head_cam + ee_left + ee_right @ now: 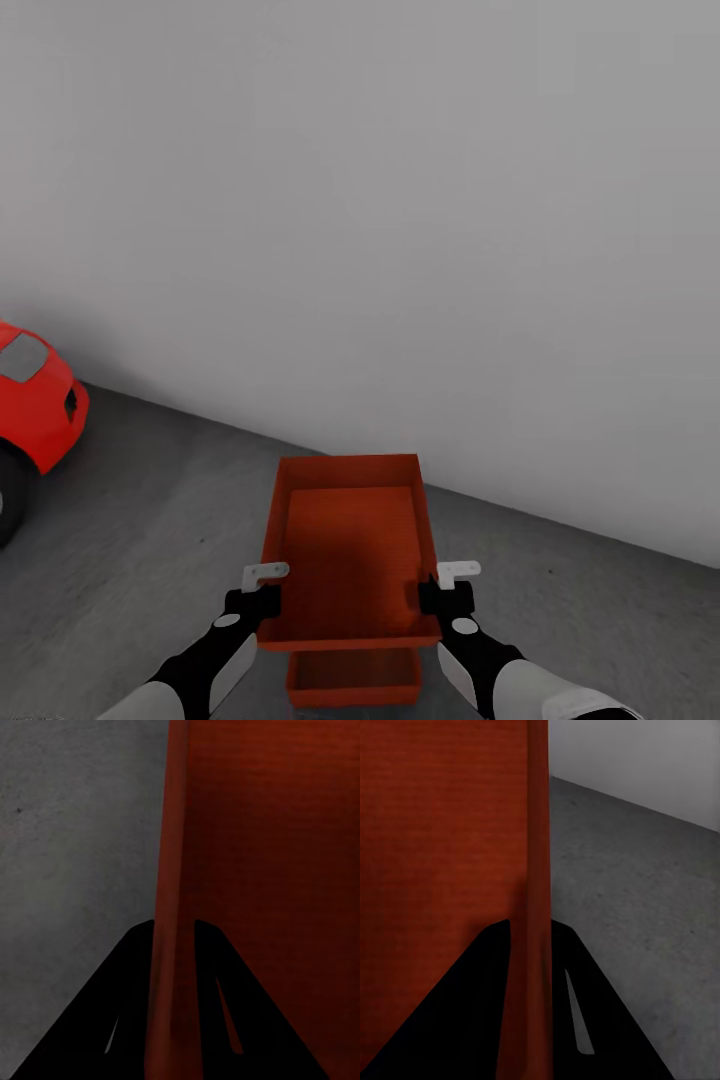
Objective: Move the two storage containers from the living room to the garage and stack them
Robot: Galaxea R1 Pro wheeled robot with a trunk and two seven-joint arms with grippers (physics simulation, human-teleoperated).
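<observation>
1. Two orange-red containers show in the head view. The lower container (353, 680) sits nearest the robot, on the dark grey concrete floor (150, 520); just its near part peeks out beneath the other one.
2. The upper container (350, 550) is held between two grippers, open side up, its long axis running away from the robot toward the wall. It overlaps the lower one from above; whether the two touch cannot be told.
3. The left gripper (262, 592) grips the upper container's left long wall near its near end, and the right gripper (442, 590) grips the right long wall opposite it.
4. The left wrist view shows the left gripper (174, 975) with its jaws clamped on the upper container's (262, 870) thin wall, one dark finger on each side, with concrete floor (75, 832) beyond.
5. The right wrist view shows the same for the right gripper (531, 975): jaws closed on the container's (442, 832) wall, plus floor (637, 907) and a strip of wall (645, 757).
6. Farther off, one red car (35, 400) stands at the left edge of the head view, its front end and one dark wheel visible.
7. Farthest, a plain white-grey wall (400, 200) meets the floor in a line slanting down toward the right.
</observation>
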